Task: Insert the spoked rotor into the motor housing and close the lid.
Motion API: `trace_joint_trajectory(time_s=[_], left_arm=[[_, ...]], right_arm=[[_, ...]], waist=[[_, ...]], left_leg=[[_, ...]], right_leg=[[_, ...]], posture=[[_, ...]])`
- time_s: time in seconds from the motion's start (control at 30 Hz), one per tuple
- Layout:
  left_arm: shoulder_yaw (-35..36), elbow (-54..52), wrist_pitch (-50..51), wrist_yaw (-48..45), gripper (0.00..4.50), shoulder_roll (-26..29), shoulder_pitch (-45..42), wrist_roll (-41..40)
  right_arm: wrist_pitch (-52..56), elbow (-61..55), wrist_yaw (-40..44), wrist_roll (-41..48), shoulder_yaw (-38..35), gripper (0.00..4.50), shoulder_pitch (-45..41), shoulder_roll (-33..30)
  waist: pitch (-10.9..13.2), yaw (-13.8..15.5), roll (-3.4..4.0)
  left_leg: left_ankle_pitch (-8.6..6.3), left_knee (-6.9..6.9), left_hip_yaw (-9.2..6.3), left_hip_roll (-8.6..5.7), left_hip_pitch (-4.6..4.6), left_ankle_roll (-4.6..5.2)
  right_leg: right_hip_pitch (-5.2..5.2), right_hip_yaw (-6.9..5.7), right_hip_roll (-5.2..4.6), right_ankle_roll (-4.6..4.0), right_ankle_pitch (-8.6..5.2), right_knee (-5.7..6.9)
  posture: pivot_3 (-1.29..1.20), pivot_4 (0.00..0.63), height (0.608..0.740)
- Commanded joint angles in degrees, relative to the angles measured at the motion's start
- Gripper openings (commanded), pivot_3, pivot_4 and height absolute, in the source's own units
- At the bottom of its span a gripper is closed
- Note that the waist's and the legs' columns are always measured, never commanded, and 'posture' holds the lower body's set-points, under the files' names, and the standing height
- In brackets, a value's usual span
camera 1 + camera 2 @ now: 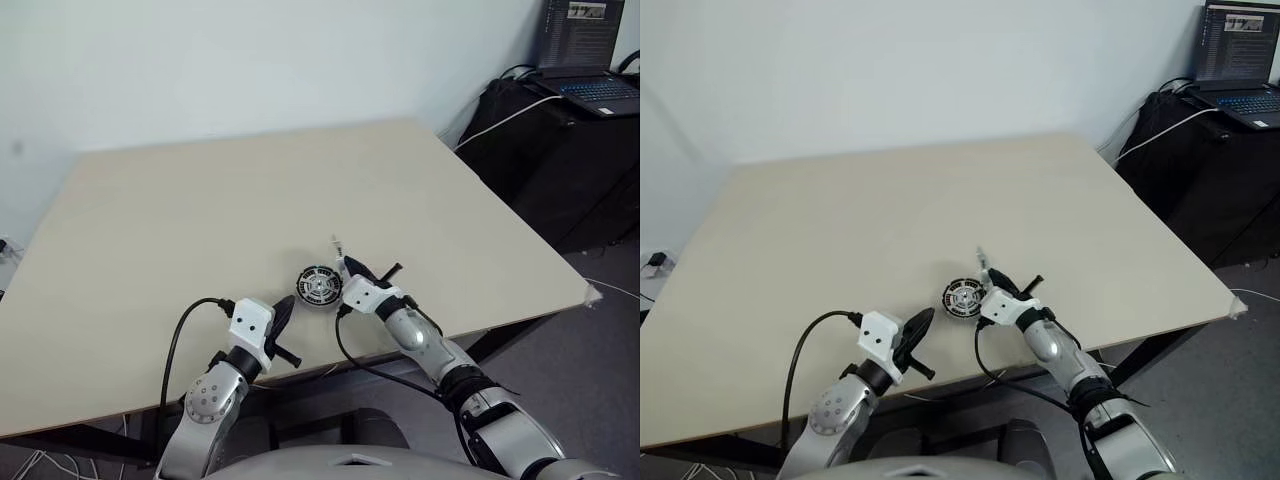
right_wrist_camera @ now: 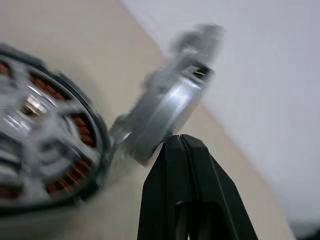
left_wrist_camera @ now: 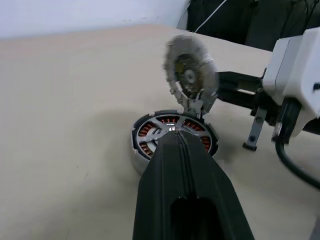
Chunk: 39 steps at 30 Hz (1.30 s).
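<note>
The motor housing [image 3: 172, 137] is sitting near the front edge of the tabletop [image 1: 300, 190], with the spoked rotor [image 3: 167, 129] already lying inside it, its pale spokes showing over the copper-coloured windings. The lid [image 3: 190, 75] is standing raised on edge at the housing's far rim, seemingly hinged there, and the right tool [image 2: 181, 142] is pressing its closed, empty fingers against the lid's back. The left tool [image 3: 176, 145] is also closed on nothing and is hovering just in front of the housing. The likely trouble is that the lid is only being pushed, not gripped, so the closed tip could be slipping off the ribbed metal and letting the lid fall back open. A push that is too low could also be sliding the whole housing across the tabletop, since nothing is bracing it. Counted: one housing, one rotor, one lid, two tools.
</note>
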Motion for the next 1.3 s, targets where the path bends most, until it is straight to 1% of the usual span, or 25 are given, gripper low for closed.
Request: trace_joint_trajectory(time_s=[0.03,0.2,0.27,0.33,0.43,0.47,0.53,0.6,0.7,0.8,0.93,1.0,1.03,1.17,1.3], left_arm=[[-0.3,-4.0,1.6,1.0,0.0,-0.3,-1.0,0.2],[-0.8,-4.8,3.4,1.9,0.0,-0.5,-1.9,0.3],[-1.0,-5.6,4.2,2.2,0.0,-0.5,-2.0,0.4],[-1.1,-6.6,4.9,2.4,0.0,-0.4,-1.7,0.4],[-1.3,-7.8,5.8,2.6,0.0,-0.2,-1.2,0.5],[-1.4,-8.1,6.0,2.7,0.0,-0.2,-1.0,0.5],[-0.7,-8.1,5.1,2.0,0.0,0.7,0.1,-0.2],[-0.4,-7.7,4.4,1.4,0.0,1.1,0.6,-0.6],[-0.1,-6.4,3.5,1.0,0.0,1.3,0.2,-1.0],[0.0,-5.6,2.8,1.0,0.0,1.1,-0.1,-0.9],[0.3,-5.4,2.4,1.7,0.0,0.9,0.2,-0.4],[0.4,-5.4,2.3,1.9,0.0,1.0,0.4,-0.4],[0.4,-5.4,2.3,1.9,0.0,1.0,0.5,-0.4],[0.7,-5.5,2.2,2.2,0.0,1.1,0.8,-0.2],[0.8,-5.5,2.2,2.2,0.0,1.1,0.9,-0.1]], right_arm=[[-2.7,-3.4,0.9,-0.9,1.6,0.02,-1.0,0.0],[-3.5,-5.8,2.6,-0.9,3.0,0.02,0.1,-0.5],[-2.8,-8.7,4.6,1.3,2.0,0.02,1.5,-0.8],[-0.4,-13.4,8.4,6.2,0.0,0.02,3.6,-0.4],[15.1,-27.0,17.7,19.9,-5.0,0.02,7.1,2.7],[19.6,-30.5,19.8,22.9,-6.2,0.02,7.7,3.4],[32.8,-37.6,22.9,29.3,-9.3,0.02,7.5,5.3],[43.0,-41.8,25.3,32.7,-10.9,0.02,6.4,6.1],[51.8,-42.9,28.0,34.5,-11.4,0.02,3.6,6.2],[54.6,-41.2,29.8,34.0,-10.4,0.54,1.2,6.1],[55.8,-37.9,33.0,33.4,-7.9,1.92,-0.7,6.5],[55.6,-36.6,34.2,33.0,-6.9,2.49,-1.1,6.6],[55.5,-36.2,34.5,32.9,-6.6,2.88,-1.2,6.6],[55.9,-34.7,38.3,31.8,-3.4,4.13,-1.4,5.5],[56.4,-34.1,40.2,31.9,-2.8,4.13,-1.5,5.0]], waist=[[0.0,0.0,-0.01],[0.0,0.1,-0.04],[0.0,0.1,-0.06],[0.0,0.2,-0.07],[0.0,0.1,-0.08],[0.0,0.1,-0.08],[0.0,0.2,-0.09],[0.0,0.4,-0.08],[0.0,0.8,-0.08],[0.0,0.9,-0.07],[0.0,0.9,-0.07],[0.0,0.8,-0.07],[0.0,0.8,-0.07],[0.0,0.8,-0.08],[0.0,0.8,-0.08]], left_leg=[[0.0,0.0,0.0,0.0,0.0,0.0],[0.0,0.02,0.01,-0.01,0.0,0.0],[0.0,0.02,0.01,-0.01,0.0,0.0],[0.0,0.02,-0.01,-0.01,-0.01,0.0],[0.0,0.01,-0.01,0.01,-0.01,0.0],[0.0,0.02,0.0,0.02,0.0,0.0],[0.0,0.03,0.0,0.06,0.01,0.0],[0.0,0.06,-0.02,0.09,0.04,-0.01],[-0.02,0.07,-0.05,0.09,0.19,-0.04],[-0.03,0.06,-0.03,0.08,0.19,-0.04],[-0.01,0.05,-0.01,0.06,-0.05,-0.03],[-0.01,0.05,-0.01,0.06,-0.07,-0.03],[-0.01,0.04,-0.01,0.06,-0.07,-0.03],[-0.01,0.05,-0.01,0.06,-0.07,-0.03],[-0.02,0.05,-0.02,0.07,-0.06,-0.03]], right_leg=[[0.0,0.0,0.0,0.0,0.0,0.0],[0.01,0.04,0.0,0.02,0.02,-0.01],[0.01,0.04,0.01,0.03,0.02,0.0],[0.01,0.04,0.01,0.02,0.02,-0.01],[0.0,0.06,0.02,0.03,0.02,-0.02],[0.0,0.07,0.04,0.02,0.02,0.0],[-0.02,0.09,0.07,-0.02,0.05,0.01],[-0.04,0.07,0.07,-0.05,0.08,0.02],[-0.14,0.01,0.07,-0.06,0.07,0.0],[-0.14,0.01,0.07,-0.07,0.07,0.0],[-0.1,0.05,0.1,-0.09,0.09,0.0],[-0.1,0.08,0.14,-0.09,0.09,-0.01],[-0.1,0.07,0.14,-0.09,0.09,-0.02],[-0.1,0.08,0.14,-0.08,0.09,-0.03],[-0.11,0.07,0.14,-0.08,0.09,-0.02]], posture=[[0.0,0.0,0.74],[0.0,0.0,0.74],[0.0,0.0,0.74],[0.0,0.0,0.74],[0.0,0.0,0.74],[0.0,0.0,0.74],[0.0,0.0,0.74],[0.0,0.0,0.74],[0.0,0.0,0.74],[0.0,0.0,0.74],[0.0,0.0,0.74],[0.0,0.0,0.74],[0.0,0.0,0.74],[0.0,0.0,0.74],[0.0,0.0,0.74]])
